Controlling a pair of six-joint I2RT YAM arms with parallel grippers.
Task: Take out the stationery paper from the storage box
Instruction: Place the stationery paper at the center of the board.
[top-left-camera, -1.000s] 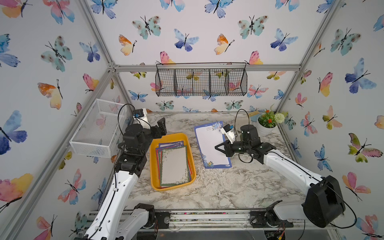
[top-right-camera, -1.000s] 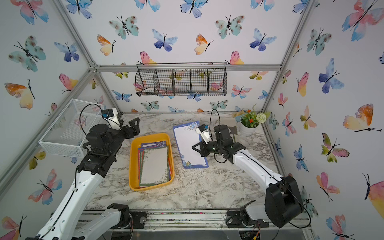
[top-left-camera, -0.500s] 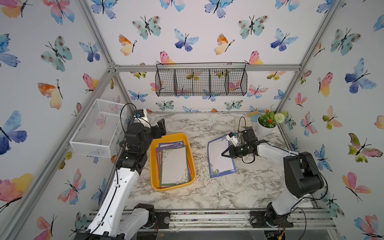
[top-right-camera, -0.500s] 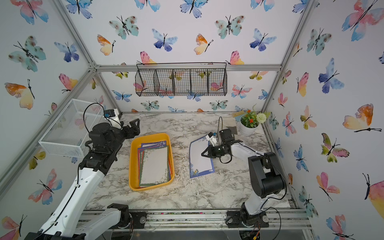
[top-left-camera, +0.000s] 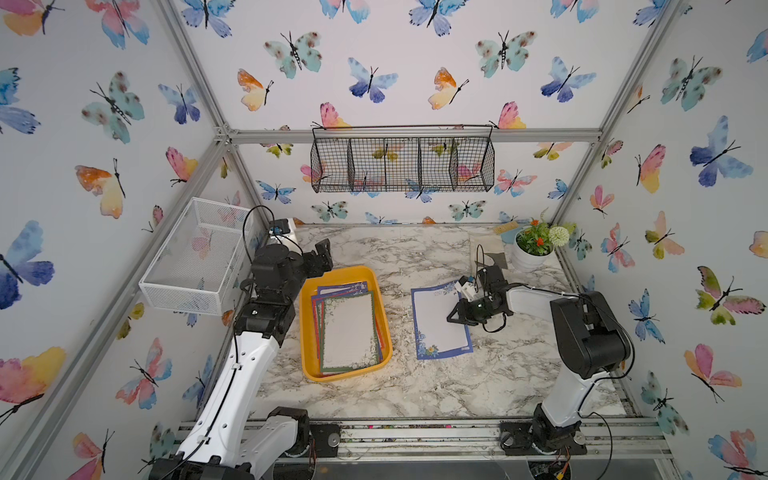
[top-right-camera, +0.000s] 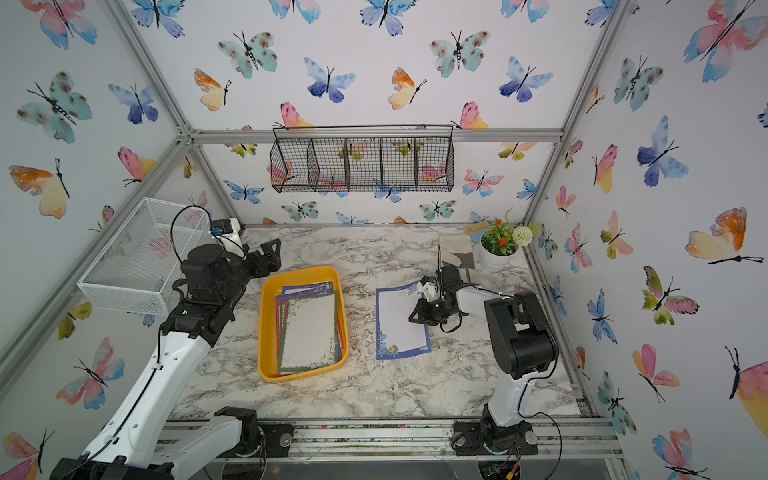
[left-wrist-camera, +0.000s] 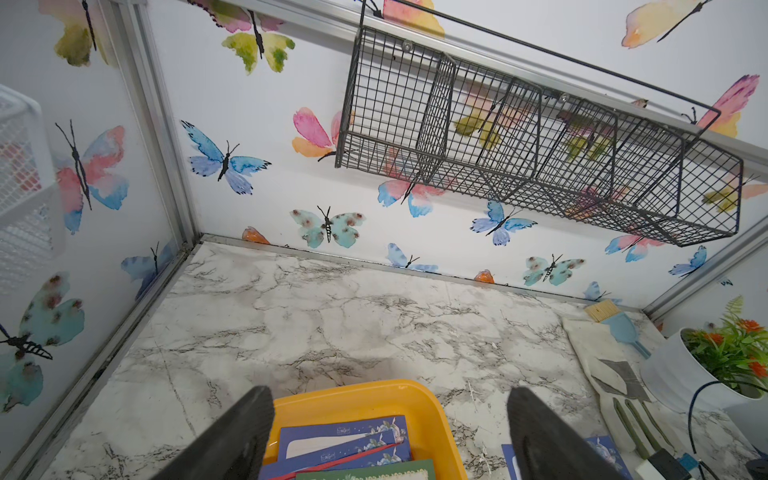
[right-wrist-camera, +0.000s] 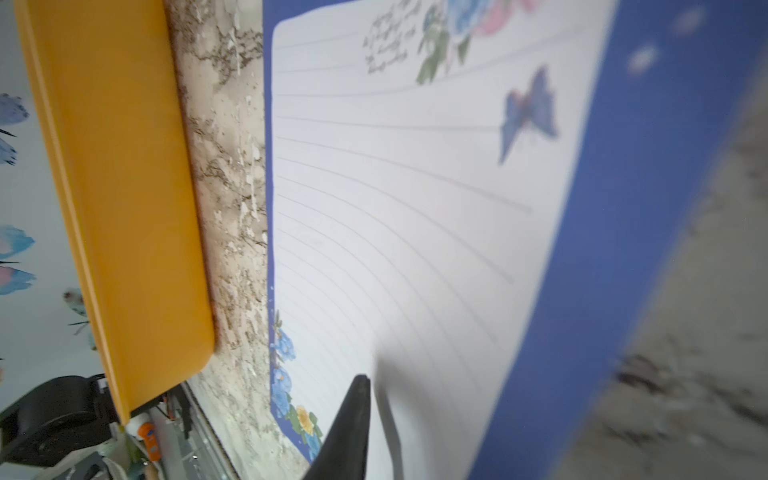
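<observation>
While the right gripper (top-left-camera: 452, 318) sits low at one long edge of a sheet lying outside the box, the holdings stand as follows.

1. Blue-bordered sheet (top-left-camera: 440, 322): thin rectangular ruled stationery paper, white centre, blue floral border. It lies on the grey-veined marble tabletop (top-left-camera: 415, 386), directly under and ahead of the right gripper's fingertips.
2. Stack (top-left-camera: 349, 328): the other sheets, a green-bordered one on top and red and blue edges beneath. They lie in the shallow yellow-orange plastic storage box (top-left-camera: 340, 272), below and ahead of the left gripper (left-wrist-camera: 388, 392). From the right gripper the box lies past the sheet's far edge, with a strip of marble between.
3. Left gripper: jaws spread wide, nothing between them, poised above one end of the box.
4. Right gripper: one black finger (right-wrist-camera: 353, 415) shows over the sheet. Whether it pinches the paper or is clear of it cannot be told.

Step in hand, by judgement: setting one sheet down beside the box, with most of the paper not yet removed. The next move calls for clearing the laid sheet. It then calls for a fine pinch on the green-bordered top sheet alone, inside the low wall.

Writing: script beside the sheet's floral corner and a small white mark on the boxed blue sheets, both unreadable. No brand seen.
</observation>
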